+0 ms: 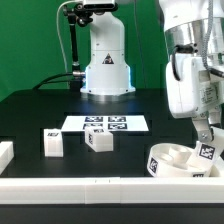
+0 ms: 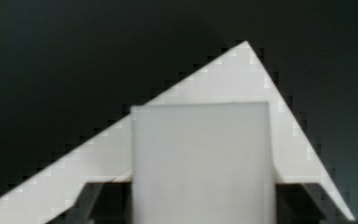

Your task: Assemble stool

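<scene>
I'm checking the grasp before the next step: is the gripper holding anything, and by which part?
The gripper holds a white stool leg, pinched by two opposite side faces at its end nearest the wrist.

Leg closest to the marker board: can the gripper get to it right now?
Probably not yet. That leg lies uncovered, but the gripper, over at the seat, seems clamped on another leg and would need to let go first.

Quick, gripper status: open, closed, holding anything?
Gripper: closed on a chunky white plastic block leg, which sits between its fingers in the wrist view.
</scene>
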Controlling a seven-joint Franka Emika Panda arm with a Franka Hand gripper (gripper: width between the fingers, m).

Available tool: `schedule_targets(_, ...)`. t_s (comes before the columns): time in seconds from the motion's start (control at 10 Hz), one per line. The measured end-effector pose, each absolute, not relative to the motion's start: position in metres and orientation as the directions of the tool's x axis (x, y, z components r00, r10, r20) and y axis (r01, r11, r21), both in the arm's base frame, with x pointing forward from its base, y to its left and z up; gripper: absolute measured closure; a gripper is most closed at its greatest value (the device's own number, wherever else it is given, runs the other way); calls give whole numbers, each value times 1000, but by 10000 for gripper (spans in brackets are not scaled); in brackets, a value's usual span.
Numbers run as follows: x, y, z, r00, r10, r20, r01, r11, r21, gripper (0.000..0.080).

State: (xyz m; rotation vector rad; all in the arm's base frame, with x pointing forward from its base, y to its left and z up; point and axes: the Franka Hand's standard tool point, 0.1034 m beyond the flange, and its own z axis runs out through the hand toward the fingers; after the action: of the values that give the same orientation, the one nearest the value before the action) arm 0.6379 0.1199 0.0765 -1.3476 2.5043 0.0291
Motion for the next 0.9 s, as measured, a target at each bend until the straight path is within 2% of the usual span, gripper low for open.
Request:
schedule_targets(0.1,638,120,76,-512,-816,-267,-822,556,-122,374)
schedule_targets(0.2,637,119,76,-496,-827,-263,-834,539,-120,238)
schedule_targets(0.3,633,115,81,-422,-873,-244,-888,452,-82,178)
schedule_targets(0.7,637,72,106,-184,-962,-202,-963,218,-159,151)
schedule_targets(0.9,637,64,106,-181,-965,-192,-966,211,-149,150)
